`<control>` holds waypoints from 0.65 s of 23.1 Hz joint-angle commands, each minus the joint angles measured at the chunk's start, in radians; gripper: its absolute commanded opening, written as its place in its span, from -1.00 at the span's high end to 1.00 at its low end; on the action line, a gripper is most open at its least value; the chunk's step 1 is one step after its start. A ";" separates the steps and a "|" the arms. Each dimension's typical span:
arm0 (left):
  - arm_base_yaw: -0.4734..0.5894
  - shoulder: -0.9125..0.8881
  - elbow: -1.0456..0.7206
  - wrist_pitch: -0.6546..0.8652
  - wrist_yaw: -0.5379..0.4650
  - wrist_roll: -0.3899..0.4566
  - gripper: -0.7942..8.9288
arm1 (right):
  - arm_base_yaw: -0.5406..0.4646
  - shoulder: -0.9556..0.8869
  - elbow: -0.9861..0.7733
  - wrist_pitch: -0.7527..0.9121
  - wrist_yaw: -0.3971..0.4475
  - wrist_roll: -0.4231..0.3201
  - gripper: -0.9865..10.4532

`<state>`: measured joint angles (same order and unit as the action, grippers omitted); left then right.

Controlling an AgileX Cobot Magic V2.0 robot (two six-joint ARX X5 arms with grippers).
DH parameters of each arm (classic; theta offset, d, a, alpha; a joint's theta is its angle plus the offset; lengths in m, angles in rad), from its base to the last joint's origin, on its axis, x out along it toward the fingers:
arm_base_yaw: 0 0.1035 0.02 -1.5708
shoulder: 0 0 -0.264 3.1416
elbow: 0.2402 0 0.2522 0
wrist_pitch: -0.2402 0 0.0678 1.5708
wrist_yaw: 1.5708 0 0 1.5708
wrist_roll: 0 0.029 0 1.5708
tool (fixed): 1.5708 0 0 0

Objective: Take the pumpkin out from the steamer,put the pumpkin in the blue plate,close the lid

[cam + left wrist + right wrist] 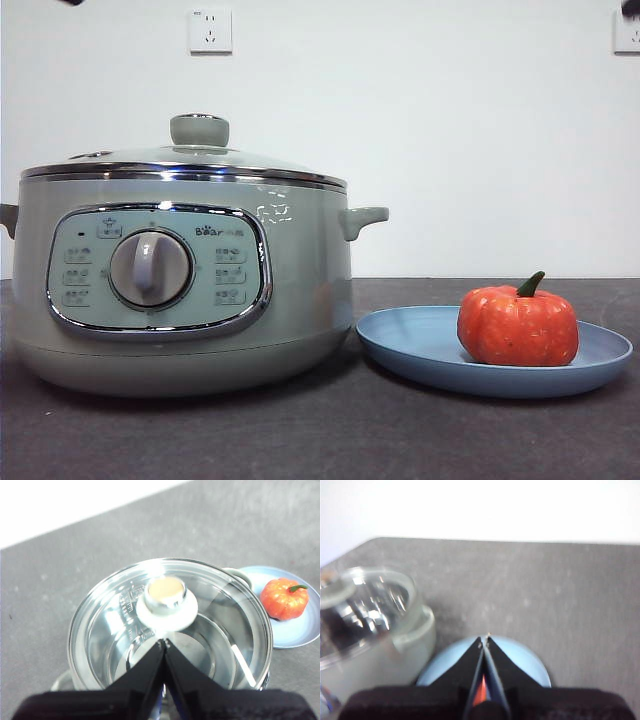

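We see the steamer (180, 290) standing on the left of the dark table (330, 430), its dial panel facing the front camera. The lid (185, 165) sits closed on its rim, level all round, with the knob (199, 129) upright at the centre. Just to the right of the steamer lies the blue plate (420, 345), its near left edge close to the pot's base; we cannot tell whether they touch. The pumpkin (518, 325) rests upright on the right half of the plate, its green stem (531, 284) curling upward.

From the left wrist view we look down on the lid's glass dome and knob. The left gripper (164, 641) is held up well away from the lid and knob, its two black jaws pressed together with nothing between them. The plate with the pumpkin shows beyond the pot's side handle (239, 575).

In the right wrist view the right gripper (484, 639) hovers over the blue plate, jaws likewise closed tip to tip and empty. A sliver of orange shows below the jaws. The steamer appears blurred at one side.

In the front view both arms show only as small black tips at the top corners. Two wall sockets (210, 30) are mounted on the white wall behind.
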<state>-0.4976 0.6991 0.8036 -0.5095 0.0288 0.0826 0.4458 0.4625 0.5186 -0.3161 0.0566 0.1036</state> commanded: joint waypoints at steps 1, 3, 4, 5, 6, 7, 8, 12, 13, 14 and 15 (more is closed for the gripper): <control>-0.001 -0.105 -0.107 0.053 -0.006 0.010 0.85 | 0.001 0.009 -0.017 0.008 0.005 0.024 0.84; -0.001 -0.130 -0.116 0.023 -0.006 -0.003 0.85 | 0.001 0.020 -0.017 0.008 0.002 0.049 0.83; -0.001 -0.134 -0.116 0.007 -0.006 -0.004 0.84 | 0.001 0.022 -0.017 0.006 0.002 0.064 0.83; -0.001 -0.134 -0.116 -0.006 -0.004 -0.004 0.84 | 0.001 0.022 -0.017 0.002 0.002 0.064 0.83; -0.001 -0.134 -0.116 -0.019 -0.005 -0.004 0.84 | 0.001 0.023 -0.017 0.000 0.002 0.063 0.83; 0.000 -0.134 -0.116 -0.032 -0.005 -0.004 0.84 | 0.001 0.024 -0.017 -0.007 0.002 0.063 0.83; 0.000 -0.132 -0.116 -0.040 -0.004 -0.004 0.84 | 0.001 0.024 -0.017 -0.014 0.002 0.063 0.83; -0.001 -0.112 -0.116 -0.053 0.000 -0.004 0.84 | 0.001 0.024 -0.017 -0.026 0.003 0.063 0.83; -0.001 -0.107 -0.116 -0.053 0.000 -0.004 0.84 | 0.001 0.024 -0.017 -0.026 0.002 0.063 0.83; -0.001 -0.106 -0.116 -0.054 -0.002 -0.004 0.84 | 0.001 0.024 -0.017 -0.026 0.002 0.063 0.83; 0.000 -0.105 -0.116 -0.053 -0.002 -0.004 0.84 | 0.001 0.024 -0.017 -0.027 0.003 0.063 0.83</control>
<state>-0.4976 0.5983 0.6933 -0.5667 0.0257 0.0803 0.4458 0.4877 0.5045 -0.3458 0.0563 0.1547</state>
